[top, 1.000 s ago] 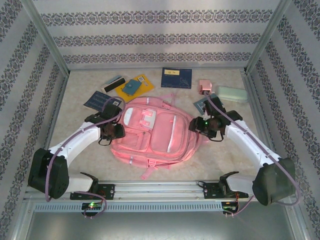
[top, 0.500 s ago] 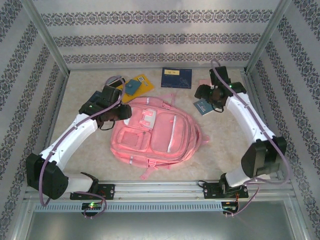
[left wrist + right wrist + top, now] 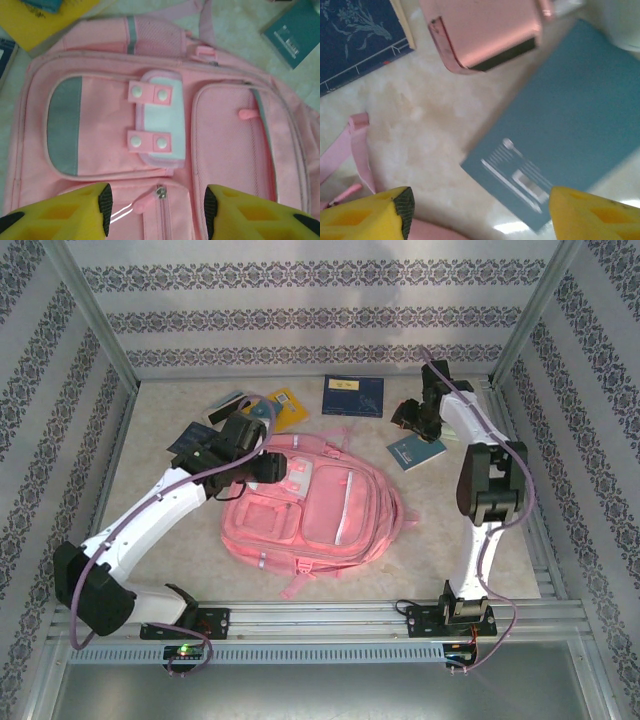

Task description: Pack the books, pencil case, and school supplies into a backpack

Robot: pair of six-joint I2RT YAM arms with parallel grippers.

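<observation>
The pink backpack [image 3: 312, 508] lies flat mid-table, front pockets up. My left gripper [image 3: 278, 472] hovers open over its upper left. In the left wrist view the yellow fingers [image 3: 85, 210] straddle a small pocket zip pull [image 3: 160, 192] without touching it. My right gripper [image 3: 413, 420] is open at the back right, above the teal book [image 3: 416, 451]; nothing lies between its fingertips [image 3: 400, 210]. The teal book [image 3: 570, 125] and a pink block [image 3: 485, 30] lie ahead. A navy book [image 3: 352, 395], a yellow-orange book [image 3: 287, 403] and a dark patterned book [image 3: 188, 440] lie along the back. The pencil case is hidden.
A black-and-white bar [image 3: 228, 402] lies at the back left. The folded right arm [image 3: 488, 480] stands tall near the right wall. A pink backpack strap [image 3: 357, 145] trails on the beige tabletop [image 3: 445, 530]. Patterned walls enclose three sides.
The left arm swung right, from the backpack's left edge to over its top pocket. The right arm pulled back to the far right corner and folded upright.
</observation>
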